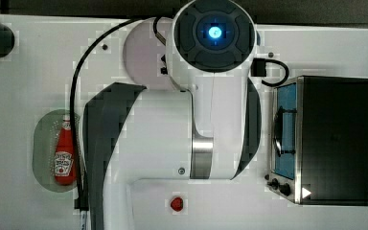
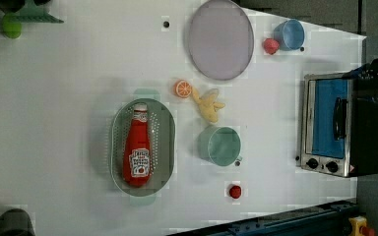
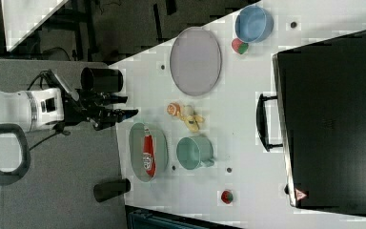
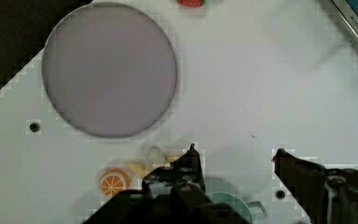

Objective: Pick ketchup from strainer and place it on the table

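The ketchup (image 2: 138, 149) lay on its side inside the strainer (image 2: 165, 142), cap toward the left view's top, on the table (image 2: 59, 123) with the green mug (image 2: 221, 145) just beside the strainer. The gripper (image 4: 235, 156) hung high above the table with its fingers (image 4: 189, 165) spread apart and nothing between them. It seemed to be over the mug and grey plate (image 4: 108, 70) area, well apart from the ketchup.

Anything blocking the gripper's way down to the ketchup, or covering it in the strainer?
Nothing visible. The ketchup lies alone and uncovered in the strainer, with bare table around it. The open gripper holds nothing and hangs over the orange slice and mug, off to one side of the strainer.
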`<action>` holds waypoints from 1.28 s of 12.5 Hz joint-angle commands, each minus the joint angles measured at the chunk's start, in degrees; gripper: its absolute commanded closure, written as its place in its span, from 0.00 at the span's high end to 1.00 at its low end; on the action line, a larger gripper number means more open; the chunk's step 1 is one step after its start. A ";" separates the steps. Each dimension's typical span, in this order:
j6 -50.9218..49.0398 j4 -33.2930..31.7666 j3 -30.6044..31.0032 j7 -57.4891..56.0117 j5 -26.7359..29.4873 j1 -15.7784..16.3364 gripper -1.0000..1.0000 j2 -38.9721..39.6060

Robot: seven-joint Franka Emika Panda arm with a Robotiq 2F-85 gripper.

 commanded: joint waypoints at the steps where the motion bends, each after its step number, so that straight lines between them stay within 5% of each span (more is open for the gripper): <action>1: -12.96 -4.16 2.31 3.89 1.14 -5.95 0.80 -15.06; 3: -11.65 -4.16 3.23 3.89 1.16 -5.67 1.00 -14.81; 16: -3.96 -4.53 31.47 4.34 1.07 -1.91 1.00 -4.39</action>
